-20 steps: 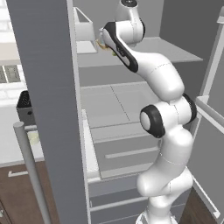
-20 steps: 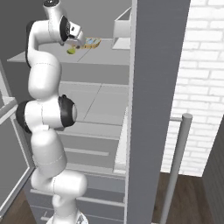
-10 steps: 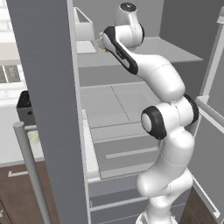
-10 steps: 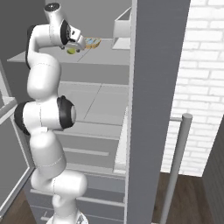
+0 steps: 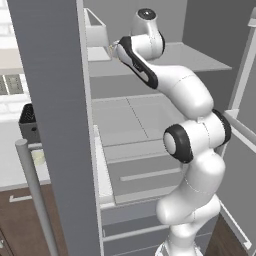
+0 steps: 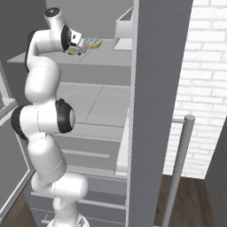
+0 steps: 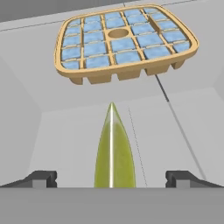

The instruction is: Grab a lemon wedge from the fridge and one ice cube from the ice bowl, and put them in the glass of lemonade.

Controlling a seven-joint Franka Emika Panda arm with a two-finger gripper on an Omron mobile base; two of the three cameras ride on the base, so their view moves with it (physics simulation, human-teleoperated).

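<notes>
Lemon wedge (image 7: 113,153): yellow-green with a pale central ridge. Tray (image 7: 124,41): tan grid holding blue squares. Fridge (image 5: 55,100): grey, with pale grey shelves. Wall (image 6: 199,88): white brick. Floor (image 6: 195,204): dark brown wood.

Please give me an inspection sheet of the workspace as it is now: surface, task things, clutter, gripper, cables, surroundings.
Surface: pale grey upper fridge shelf, flat, with things on it.
Job's things: tall grey double-door fridge, doors open; small pale yellow-green lemon wedge on the shelf, between the fingers, pointed end away from the camera.
Clutter: tan grid tray with blue cells behind the wedge; grey open box on the inside of the fridge door.
Gripper: gripper at the shelf, fingers spread on either side of the wedge, not touching it.
Cables: nothing seen.
Surroundings: white brick wall, dark wooden floor, grey drawers below.
</notes>
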